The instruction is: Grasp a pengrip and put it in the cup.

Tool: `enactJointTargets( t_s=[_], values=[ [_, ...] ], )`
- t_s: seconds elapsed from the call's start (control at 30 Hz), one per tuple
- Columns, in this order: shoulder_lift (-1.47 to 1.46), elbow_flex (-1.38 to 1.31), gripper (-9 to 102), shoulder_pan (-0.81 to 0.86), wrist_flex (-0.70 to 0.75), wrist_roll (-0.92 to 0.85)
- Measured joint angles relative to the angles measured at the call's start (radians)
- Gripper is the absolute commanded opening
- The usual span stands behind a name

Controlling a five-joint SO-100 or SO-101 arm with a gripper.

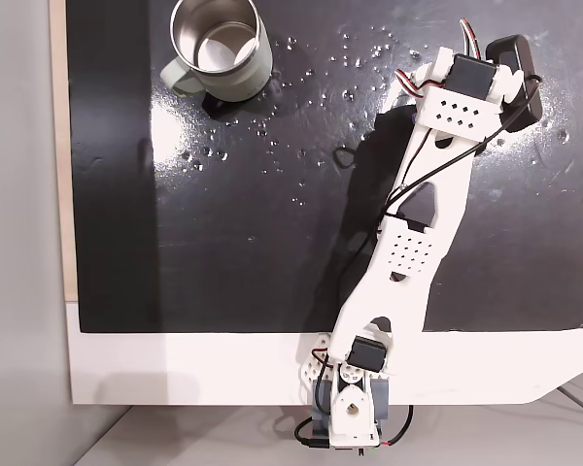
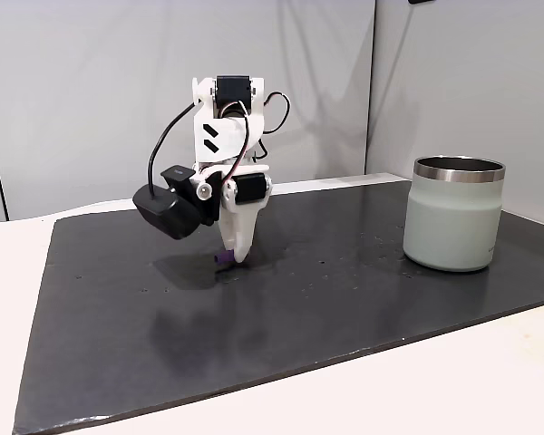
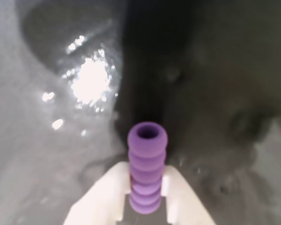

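Observation:
In the wrist view the purple ribbed pengrip (image 3: 147, 150) stands out between my two white fingers, its open end facing the camera. My gripper (image 3: 146, 172) is shut on it. In a fixed view from the side, the gripper (image 2: 234, 257) points straight down at the black mat, and the pengrip (image 2: 223, 262) shows at its tip, right at the mat's surface. The pale green cup (image 2: 453, 222) stands upright far to the right in that view. From above, the cup (image 1: 261, 70) sits at the mat's top left, while the arm's wrist (image 1: 466, 97) is at the top right.
A black mat (image 1: 223, 243) covers most of the white table (image 1: 175, 369). Small water droplets (image 1: 350, 58) speckle the mat between cup and arm. The arm's base (image 1: 350, 408) is clamped at the table's near edge.

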Motion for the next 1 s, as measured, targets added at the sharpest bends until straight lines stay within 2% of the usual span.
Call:
enactJointTargets(
  t_s=[0.27,0.47,0.7,1.0],
  values=[
    [0.362,0.193,0,-0.063,0.0,0.06],
    [0.583,0.199,0,-0.143,0.002,0.089],
    [0.598,0.055,0,-0.275,-0.015,0.181],
    [0.554,0.041,0,-0.483,-0.221,0.365]
  ],
)
